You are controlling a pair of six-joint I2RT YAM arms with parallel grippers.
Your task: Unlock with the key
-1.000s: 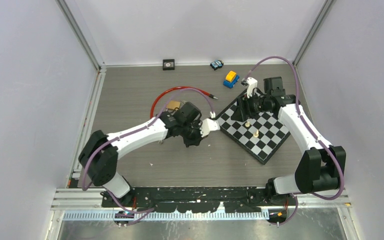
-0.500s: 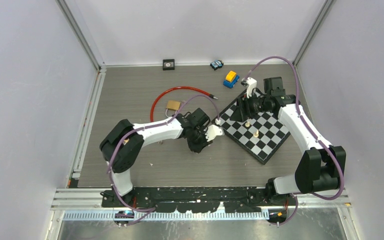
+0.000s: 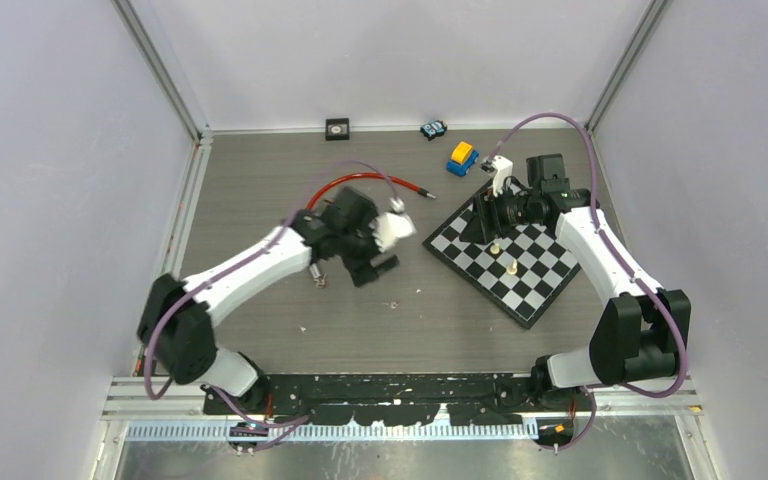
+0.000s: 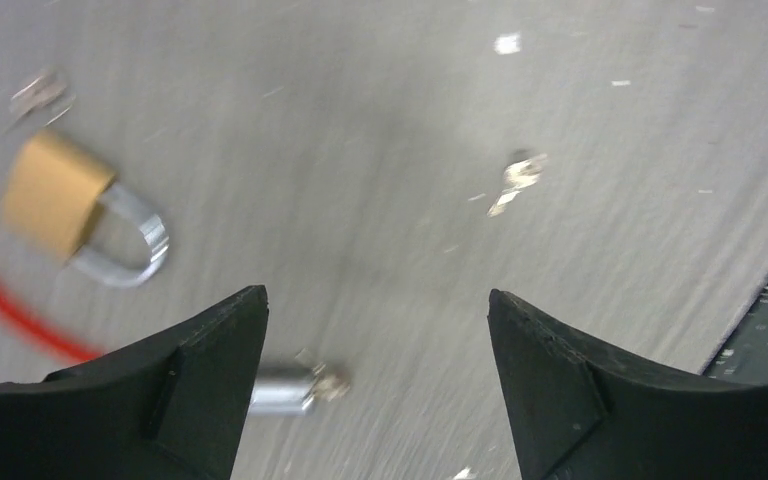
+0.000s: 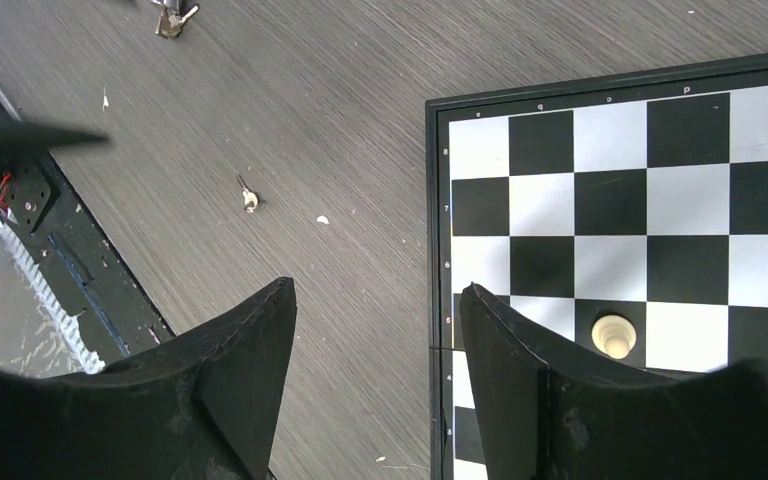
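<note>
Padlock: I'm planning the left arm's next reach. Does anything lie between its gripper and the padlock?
Nothing visible does. The padlock lies on the table, up-left of the open left gripper. A small silver piece sits beside one jaw, off that line.

- The padlock (image 4: 60,200) lies on the table (image 4: 360,120), up and to the left of my left gripper (image 4: 375,300) in its wrist view.
- The cable (image 4: 20,318) runs just nearer to me than the padlock.
- The key (image 4: 520,175) lies to the right of the padlock, well apart from it.
- A small metal piece (image 4: 295,388) lies between my left fingers, beside the left-hand one.
- My right gripper (image 5: 375,290) hangs over the edge of the chessboard (image 5: 600,150), which lies on the right of the table.
- Two chess pieces (image 3: 495,248) stand on the board.
- The toy car (image 3: 462,157) sits behind the board.
- The smaller toy (image 3: 433,129) and the small box (image 3: 337,128) sit by the back wall, the box to the left.
</note>
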